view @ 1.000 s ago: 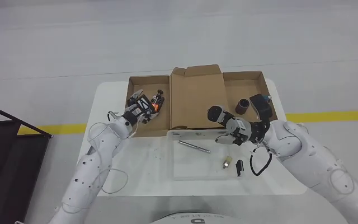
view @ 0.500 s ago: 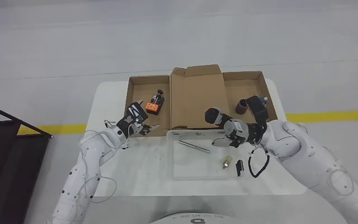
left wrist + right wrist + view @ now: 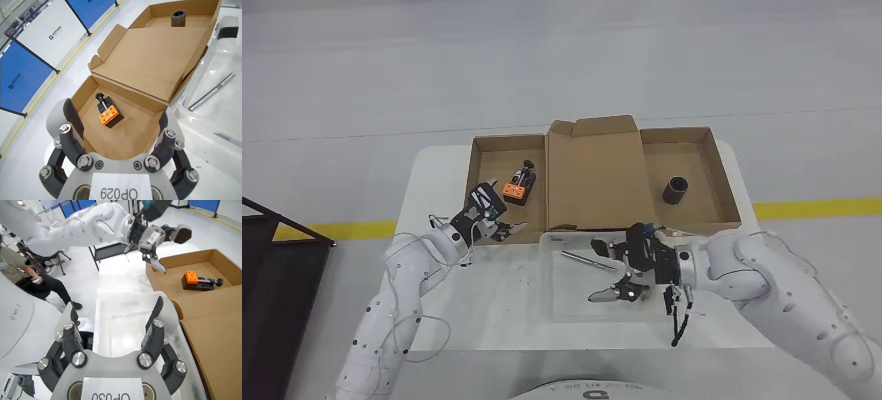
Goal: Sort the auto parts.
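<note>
One second has seen the left gripper (image 3: 499, 214) let go of the orange clamp (image 3: 519, 186) and pull back to the near edge of the cardboard box (image 3: 592, 165). The clamp lies in the left compartment, clear ahead of the splayed, empty jaws, so that part looks sorted. The black cylinder (image 3: 676, 188) stands in the right compartment. The right gripper (image 3: 608, 272), also spread and holding nothing, has swung down over the clear tray (image 3: 564, 305), with the metal rod (image 3: 582, 259) just beside it

Beside the white table (image 3: 442, 180) stands a black rack (image 3: 267, 300), with a yellow floor line (image 3: 827, 208) running past both.
</note>
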